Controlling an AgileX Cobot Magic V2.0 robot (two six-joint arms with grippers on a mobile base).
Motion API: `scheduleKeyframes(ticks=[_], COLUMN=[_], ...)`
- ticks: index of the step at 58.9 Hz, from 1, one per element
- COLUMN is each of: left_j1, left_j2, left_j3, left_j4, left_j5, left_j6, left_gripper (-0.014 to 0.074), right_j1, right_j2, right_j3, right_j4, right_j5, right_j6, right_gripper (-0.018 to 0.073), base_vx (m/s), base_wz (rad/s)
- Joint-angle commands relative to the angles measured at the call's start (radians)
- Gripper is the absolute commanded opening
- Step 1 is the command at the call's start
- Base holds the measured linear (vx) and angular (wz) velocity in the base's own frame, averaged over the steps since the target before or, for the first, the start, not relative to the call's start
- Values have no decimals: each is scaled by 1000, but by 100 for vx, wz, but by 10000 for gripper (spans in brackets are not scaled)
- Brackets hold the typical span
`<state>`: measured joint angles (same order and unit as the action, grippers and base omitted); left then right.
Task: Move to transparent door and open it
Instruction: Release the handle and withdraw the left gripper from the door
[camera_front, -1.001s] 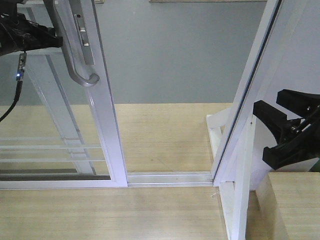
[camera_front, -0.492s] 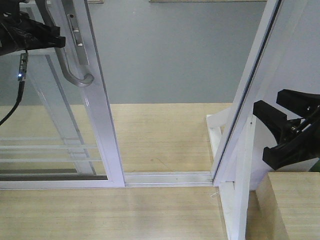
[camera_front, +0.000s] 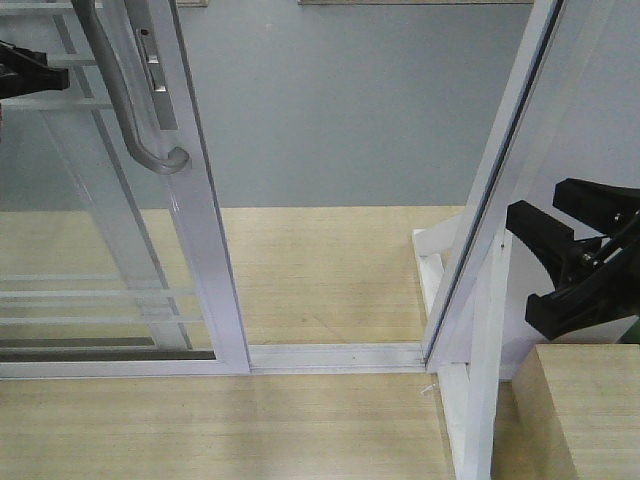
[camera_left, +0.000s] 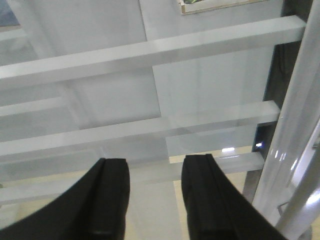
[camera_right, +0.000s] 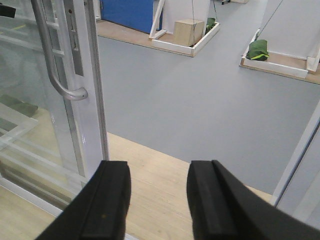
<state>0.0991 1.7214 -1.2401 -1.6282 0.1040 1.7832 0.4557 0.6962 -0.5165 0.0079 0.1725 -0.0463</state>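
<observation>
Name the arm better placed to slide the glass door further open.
Left. The left gripper sits open beside the white-framed transparent door's long grey curved pull handle; the right gripper hangs open beyond the white frame post.

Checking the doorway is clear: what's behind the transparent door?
Through the transparent door, another white-framed glass panel and wood floor. Beyond the opening, grey floor. Anything behind the white frame stile is covered.
</observation>
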Motion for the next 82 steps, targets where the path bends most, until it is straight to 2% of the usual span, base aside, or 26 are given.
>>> scheduleKeyframes(ticks=[1,12,21,34,42,52,64,71,82], left_j1=[14,22,22,22,22,22,22,22,22], left_j2=[-58,-126,-257,-526,-713,-935,-1109,-1161,-1210], left_j3=[-36,5,133,359,477,596,652,651,662], left_j4=[-13,-3,-5,-6,-13,-12,-10,-8,-15], left_j5=[82,216,294,292,242,210,215,154,109], left_j6=[-49,-84,-84,-93,-96,-153,-152,-142,-146], left_gripper=[379,379,379,377,368,325,286,252,105], right_j1=[-4,-4,-4,-4,-4,-4,-4,-4,-4], right_j2=[1,1,1,1,1,1,1,1,1], right_j3=[-32,-32,-32,-32,-32,-32,-32,-32,-32], right_j4=[-8,-8,-8,-8,-8,-8,-8,-8,-8], right_j5=[-79,-79,-80,-75,-74,-74,-74,-74,-74], right_j6=[-5,-6,-6,-6,-6,-6,-6,-6,-6], right_gripper=[363,363,362,362,362,362,362,362,362], base_vx=[0,0,0,0,0,0,0,0,0], base_wz=[0,0,0,0,0,0,0,0,0])
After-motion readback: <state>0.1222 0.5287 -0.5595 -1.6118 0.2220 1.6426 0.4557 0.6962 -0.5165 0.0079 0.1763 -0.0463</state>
